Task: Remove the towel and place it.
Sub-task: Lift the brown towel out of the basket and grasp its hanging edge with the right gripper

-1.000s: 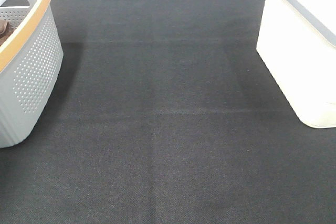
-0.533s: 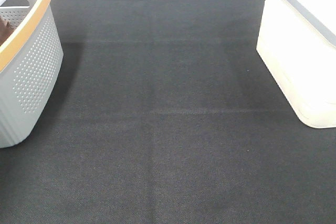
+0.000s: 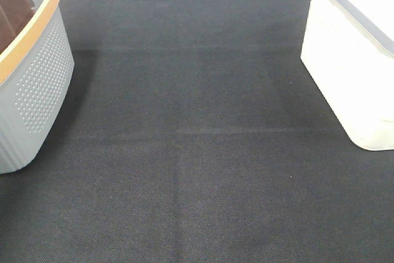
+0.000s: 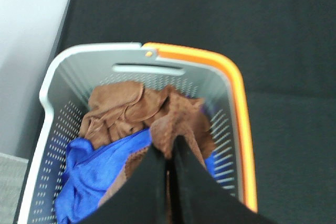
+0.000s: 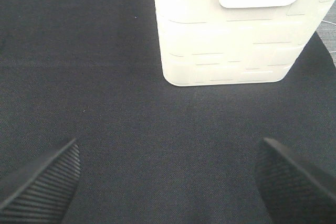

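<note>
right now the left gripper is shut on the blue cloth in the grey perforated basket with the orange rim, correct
No: the left gripper is shut on the rust-brown terry towel, not the crumpled blue cloth beside it in the grey perforated basket. The left wrist view shows it.

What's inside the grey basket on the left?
A brown towel, pinched by the left claw, lies partly over a blue cloth. The floor of the basket is covered, so anything beneath cannot be seen.

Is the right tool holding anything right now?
No, the right tool has its fingers spread wide apart, with only the black mat showing between them.
</note>
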Motion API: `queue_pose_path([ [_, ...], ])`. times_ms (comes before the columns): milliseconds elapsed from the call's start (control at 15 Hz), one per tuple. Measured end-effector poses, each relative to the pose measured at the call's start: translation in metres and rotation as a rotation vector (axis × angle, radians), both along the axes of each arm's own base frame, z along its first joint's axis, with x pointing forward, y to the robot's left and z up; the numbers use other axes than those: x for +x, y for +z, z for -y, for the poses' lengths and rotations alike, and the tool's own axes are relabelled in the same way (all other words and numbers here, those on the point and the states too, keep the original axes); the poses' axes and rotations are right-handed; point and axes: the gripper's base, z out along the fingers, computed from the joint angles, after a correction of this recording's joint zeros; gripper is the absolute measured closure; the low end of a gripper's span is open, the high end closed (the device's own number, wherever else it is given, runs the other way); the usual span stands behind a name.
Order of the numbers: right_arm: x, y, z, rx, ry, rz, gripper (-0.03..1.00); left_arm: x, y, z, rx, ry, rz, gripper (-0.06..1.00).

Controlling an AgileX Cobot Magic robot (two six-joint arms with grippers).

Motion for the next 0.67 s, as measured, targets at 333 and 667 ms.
queue_pose_path([
  [333, 0.0, 0.0, 0.0, 0.0, 0.0, 0.0, 0.12, -0.038, 0.047, 0.015, -0.076, -0.077, 0.182, 0.94],
  [667, 0.0, 0.0, 0.0, 0.0, 0.0, 0.0, 0.12, -0.057, 0.077, 0.049, -0.266, -0.397, 0.371, 0.94],
])
